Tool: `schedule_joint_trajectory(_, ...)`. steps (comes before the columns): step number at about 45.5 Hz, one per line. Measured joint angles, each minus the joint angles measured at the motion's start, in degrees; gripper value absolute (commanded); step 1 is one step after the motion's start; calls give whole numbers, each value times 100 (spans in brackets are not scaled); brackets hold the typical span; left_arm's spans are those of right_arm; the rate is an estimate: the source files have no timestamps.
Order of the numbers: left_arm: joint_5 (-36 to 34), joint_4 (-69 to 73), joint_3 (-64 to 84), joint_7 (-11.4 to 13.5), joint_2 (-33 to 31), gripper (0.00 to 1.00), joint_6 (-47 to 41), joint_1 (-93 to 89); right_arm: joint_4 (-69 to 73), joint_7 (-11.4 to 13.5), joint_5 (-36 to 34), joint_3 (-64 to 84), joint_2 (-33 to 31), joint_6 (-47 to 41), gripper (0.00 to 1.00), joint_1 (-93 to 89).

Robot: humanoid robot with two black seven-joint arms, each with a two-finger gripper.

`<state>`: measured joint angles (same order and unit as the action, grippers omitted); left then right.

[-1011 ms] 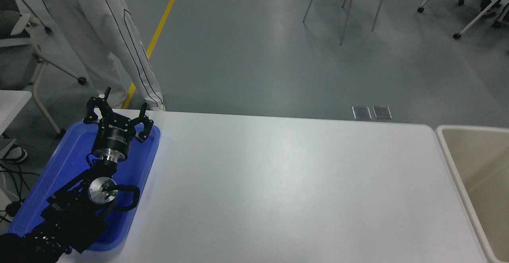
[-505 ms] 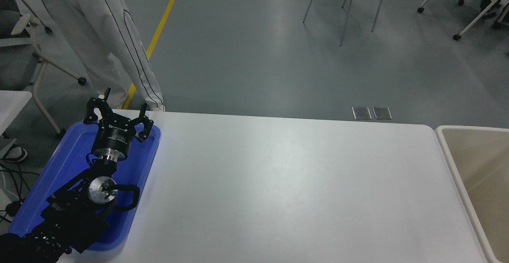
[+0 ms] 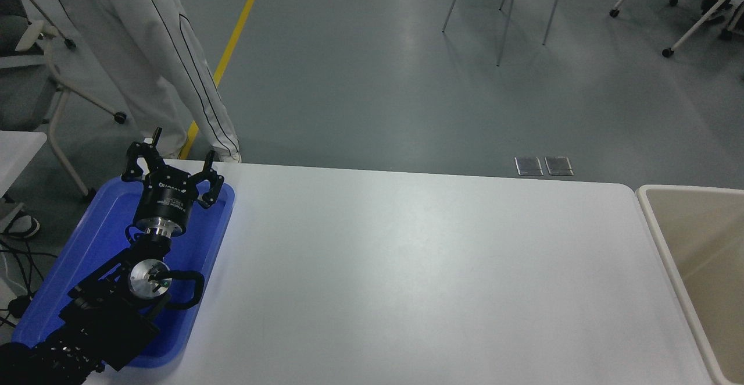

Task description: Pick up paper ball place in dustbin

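Left gripper [image 3: 172, 167] at lower left over blue tray [image 3: 107, 222], fingers spread, empty. Right arm out of frame. Paper ball nowhere visible; dustbin [image 3: 657, 222] at right edge. Judged: no pick started; next, locate ball.

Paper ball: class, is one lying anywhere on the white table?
No, the white table shows only bare surface between the blue tray and the dustbin.

Even, cool overhead light; soft glare on the table [image 3: 407, 268]; sharp throughout.
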<state>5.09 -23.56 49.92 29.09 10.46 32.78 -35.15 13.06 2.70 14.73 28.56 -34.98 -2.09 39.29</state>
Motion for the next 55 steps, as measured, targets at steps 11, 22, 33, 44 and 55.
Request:
schedule_joint_trajectory(11, 0, 0, 0, 0, 0, 100, 0, 0, -262, 0, -9, -275, 370, 486, 0, -308)
schedule_joint_trajectory(22, 1, 0, 0, 0, 0, 100, 0, 0, -340, -5, -11, -364, 515, 730, 38, -391)
schedule_joint_trajectory(33, 1, 0, 0, 0, 0, 100, 0, 0, -365, -11, -6, -392, 542, 1022, 81, -371)
schedule_joint_trajectory(44, 1, -2, 0, 0, 0, 100, 0, 0, -313, -14, -12, -406, 554, 1256, 93, -292)
schedule_joint_trajectory(55, 1, -2, 0, 0, 0, 100, 0, 0, -285, -14, -13, -411, 556, 1326, 99, -192)
